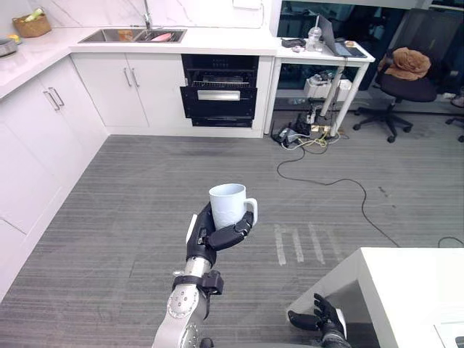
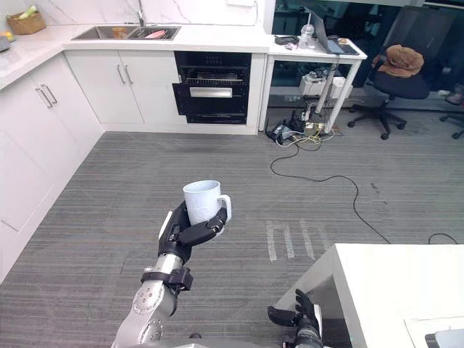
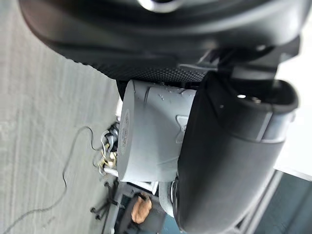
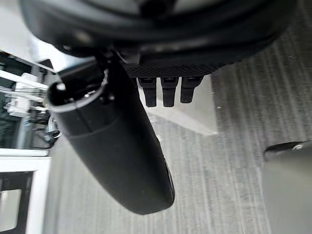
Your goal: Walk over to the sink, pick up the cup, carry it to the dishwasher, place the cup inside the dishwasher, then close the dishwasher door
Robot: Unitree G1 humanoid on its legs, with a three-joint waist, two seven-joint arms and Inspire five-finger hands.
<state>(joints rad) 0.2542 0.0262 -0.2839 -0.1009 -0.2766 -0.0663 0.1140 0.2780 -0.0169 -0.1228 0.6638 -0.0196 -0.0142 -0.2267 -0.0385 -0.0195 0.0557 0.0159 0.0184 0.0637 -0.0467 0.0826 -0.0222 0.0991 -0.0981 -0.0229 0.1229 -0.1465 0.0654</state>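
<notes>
A white cup with a handle stands upright in my left hand, whose fingers and thumb curl round its body above the grey floor. The left wrist view has the cup pressed between the palm and the thumb. The black dishwasher stands open under the far counter, its racks showing. To its left, the steel sink is set into the white counter. My right hand hangs low beside a white table, fingers relaxed and holding nothing.
White cabinets run along the left wall, with a basket on the counter. A desk, cables on the floor and an office chair stand right of the dishwasher. A white table fills the lower right.
</notes>
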